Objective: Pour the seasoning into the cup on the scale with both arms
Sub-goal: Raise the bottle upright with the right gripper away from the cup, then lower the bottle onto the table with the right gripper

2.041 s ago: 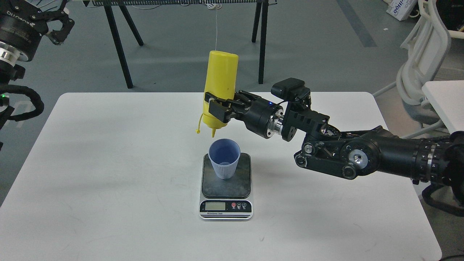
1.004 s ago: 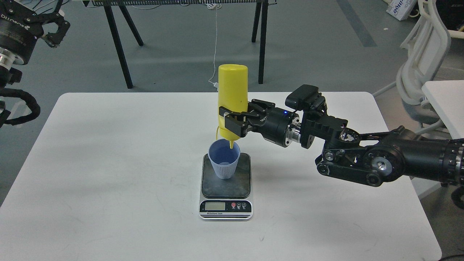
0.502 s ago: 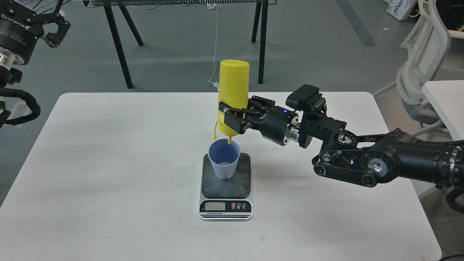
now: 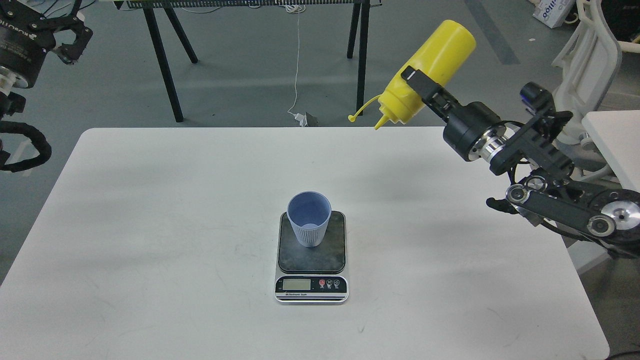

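Note:
The light blue-grey ribbed cup stands upright on the dark plate of the small digital scale at the middle of the white table. My right gripper is shut on the yellow squeeze bottle and holds it high at the upper right, far from the cup. The bottle is tilted with its nozzle pointing down-left, and its tethered cap hangs off to the left. My left gripper is at the top left corner, above the floor beyond the table, open and empty.
The white table spreads all around the scale. Black trestle legs stand on the grey floor behind it. A white chair and a second white table's corner are at the right.
My right arm has lifted the bottle up and to the right, away from above the cup, and tilted it from nozzle-down to slanting. The left gripper has stayed put.

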